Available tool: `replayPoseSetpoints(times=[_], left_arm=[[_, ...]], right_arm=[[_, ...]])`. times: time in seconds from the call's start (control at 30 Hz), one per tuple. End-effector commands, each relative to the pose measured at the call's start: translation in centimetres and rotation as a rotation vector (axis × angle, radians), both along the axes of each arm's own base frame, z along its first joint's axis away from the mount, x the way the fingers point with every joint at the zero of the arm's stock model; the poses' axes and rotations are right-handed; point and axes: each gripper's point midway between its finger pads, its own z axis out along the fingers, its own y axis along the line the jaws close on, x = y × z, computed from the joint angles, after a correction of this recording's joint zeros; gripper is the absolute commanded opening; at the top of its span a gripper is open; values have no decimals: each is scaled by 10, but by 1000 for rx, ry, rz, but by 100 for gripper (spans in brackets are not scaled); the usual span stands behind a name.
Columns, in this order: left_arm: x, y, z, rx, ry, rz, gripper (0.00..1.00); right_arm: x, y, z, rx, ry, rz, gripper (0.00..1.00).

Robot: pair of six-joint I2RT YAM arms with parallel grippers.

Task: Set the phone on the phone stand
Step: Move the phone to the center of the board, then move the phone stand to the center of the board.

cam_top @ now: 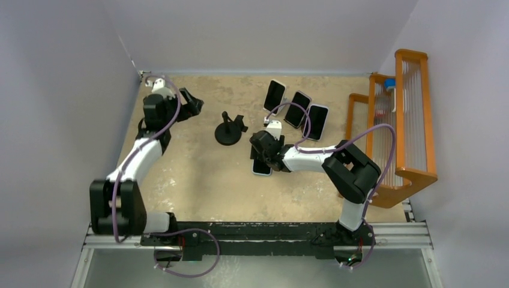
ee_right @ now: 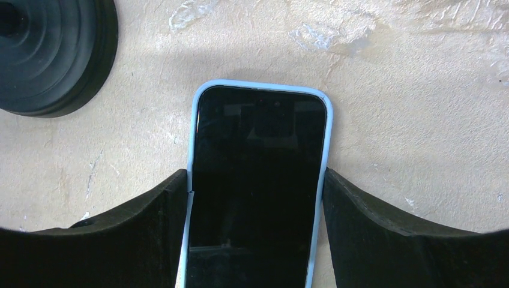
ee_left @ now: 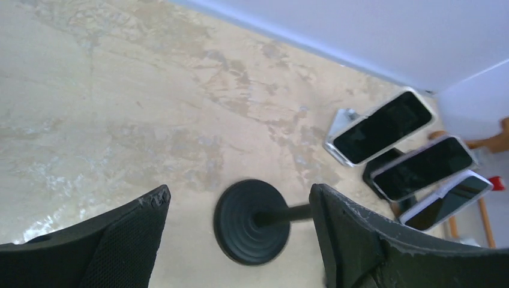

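Right gripper (cam_top: pixel 263 157) was low over the table (cam_top: pixel 198 180), just to the right of centre, its two fingers (ee_right: pixel 384 234) pressed against the long edges of the phone (ee_right: pixel 258 162), one on each side: closed on it across its width. The phone, in a light-blue case, faced screen up, its top edge pointing away from the wrist; I could not tell whether it rested on the table or was just off it. The black phone stand (cam_top: pixel 229 131) stood empty just beyond and to the left of the phone, apart from it, its round ribbed base at the top-left corner of the right wrist view. Left gripper (cam_top: pixel 191 103) hovered at the far left of the table, jaws spread wide and holding nothing; its wrist view showed the stand between the fingers (ee_left: pixel 129 237). Three other phones (cam_top: pixel 298 108) leaned in a row near the far edge. An orange rack (cam_top: pixel 414 120) stood against the right wall.
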Motion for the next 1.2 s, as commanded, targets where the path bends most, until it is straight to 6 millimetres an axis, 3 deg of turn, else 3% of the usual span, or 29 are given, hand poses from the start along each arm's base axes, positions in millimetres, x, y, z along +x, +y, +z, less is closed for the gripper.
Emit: replayPoseSetpoints(times=[0.0, 0.17, 0.3, 0.33, 0.4, 0.53, 0.7, 0.87, 1.17], left_arm=[[-35, -5, 31, -36, -163, 34, 84], [-88, -48, -7, 160, -282, -212, 81], [-105, -53, -47, 230, -315, -253, 81], [-102, -52, -58, 242, -285, -257, 80], [-95, -54, -62, 255, -273, -265, 79], [-77, -62, -55, 258, -316, -290, 78], [-67, -89, -42, 227, -452, -414, 77], [-56, -106, -44, 211, -486, -483, 75], [-21, -119, -47, 228, -496, -489, 71]], right_arm=[[-6, 2, 1, 23, -2, 23, 53], [-10, 3, -3, 33, 6, 44, 53], [-11, 7, -3, 51, 10, 54, 54], [-11, 9, -1, 55, 10, 60, 54], [-11, 8, 2, 54, 7, 66, 54], [-13, 5, 7, 47, 1, 70, 55], [-15, 4, 5, 47, 8, 70, 55], [-15, 7, 0, 47, 20, 77, 56], [-11, 8, -4, 36, 22, 85, 56]])
